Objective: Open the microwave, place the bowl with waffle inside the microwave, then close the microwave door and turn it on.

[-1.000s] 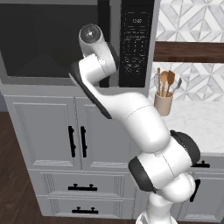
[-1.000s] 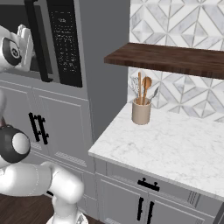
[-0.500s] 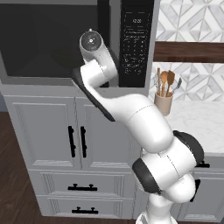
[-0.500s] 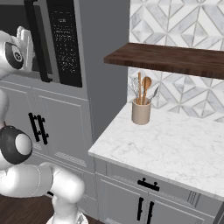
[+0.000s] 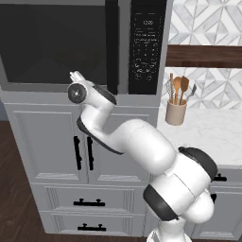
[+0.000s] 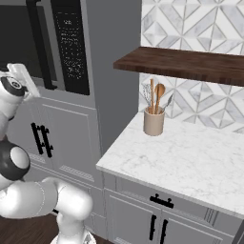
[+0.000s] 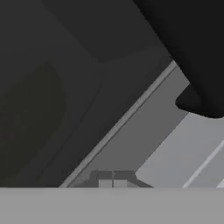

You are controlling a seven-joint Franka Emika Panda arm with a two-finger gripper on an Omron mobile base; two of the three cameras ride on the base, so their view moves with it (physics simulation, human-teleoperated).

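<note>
The microwave [image 5: 147, 47] is built in above the cabinets, its black keypad [image 6: 71, 47] on the right. The microwave door [image 5: 52, 42] is closed, and its long black bar handle [image 5: 111, 47] stands upright beside the keypad. My gripper [image 5: 74, 76] sits at the door's lower edge, left of the handle's foot, pointing at the door. In the hand view the gripper [image 7: 113, 178] has its fingertips together with nothing between them, close to the dark glass [image 7: 65, 65] and the grey frame [image 7: 153, 140]; the handle's end [image 7: 197, 65] is at the upper right. The bowl with waffle is out of view.
Grey cabinet doors [image 5: 52, 142] with short black handles sit below the microwave. To the right, a marble counter [image 6: 190, 157] carries a beige crock [image 6: 154, 119] of wooden spoons. A dark wooden shelf [image 6: 186, 64] hangs above the counter.
The hand has moved down and to the left, from mid-height beside the door handle to the door's lower edge. The door stays closed.
</note>
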